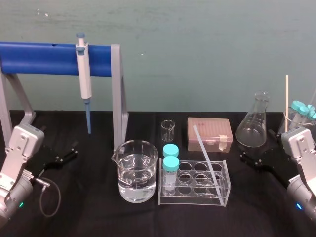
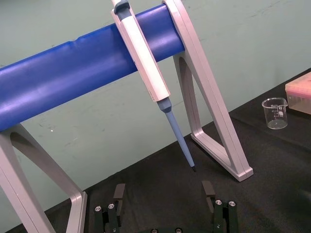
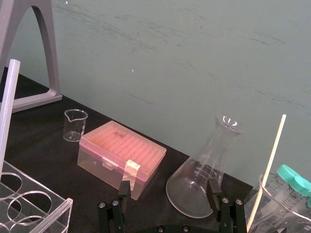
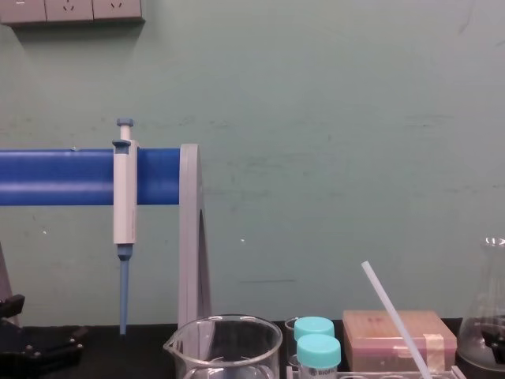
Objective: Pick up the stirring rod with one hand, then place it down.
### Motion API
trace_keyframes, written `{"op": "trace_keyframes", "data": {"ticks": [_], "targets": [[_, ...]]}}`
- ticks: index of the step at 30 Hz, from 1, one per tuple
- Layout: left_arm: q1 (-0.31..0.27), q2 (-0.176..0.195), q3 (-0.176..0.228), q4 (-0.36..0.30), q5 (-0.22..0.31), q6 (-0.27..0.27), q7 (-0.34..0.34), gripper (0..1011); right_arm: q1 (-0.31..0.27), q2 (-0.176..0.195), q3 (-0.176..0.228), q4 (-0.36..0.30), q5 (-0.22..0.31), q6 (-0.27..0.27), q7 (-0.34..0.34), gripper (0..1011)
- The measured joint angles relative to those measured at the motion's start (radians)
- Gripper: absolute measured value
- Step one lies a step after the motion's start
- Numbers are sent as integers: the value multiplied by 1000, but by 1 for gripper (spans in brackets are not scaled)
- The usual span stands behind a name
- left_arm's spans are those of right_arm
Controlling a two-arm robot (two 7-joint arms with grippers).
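I'm looking down from my head, level from my chest, low from each wrist; head and chest are sharing the pipette [image 1: 85,74].

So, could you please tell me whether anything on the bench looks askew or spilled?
The long translucent white stirring rod leans at a slant in the clear plastic tube rack, while the two teal-capped tubes in the same rack stand upright. It is propped rather than laid flat. Nothing looks spilled or broken.
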Motion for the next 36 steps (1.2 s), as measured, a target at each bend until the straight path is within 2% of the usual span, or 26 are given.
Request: {"op": "trace_keyframes", "data": {"ticks": [36], "targets": [[0,0,0,0,0,0,0,1000,0,0,0,0,0,0,0,1000]]}}
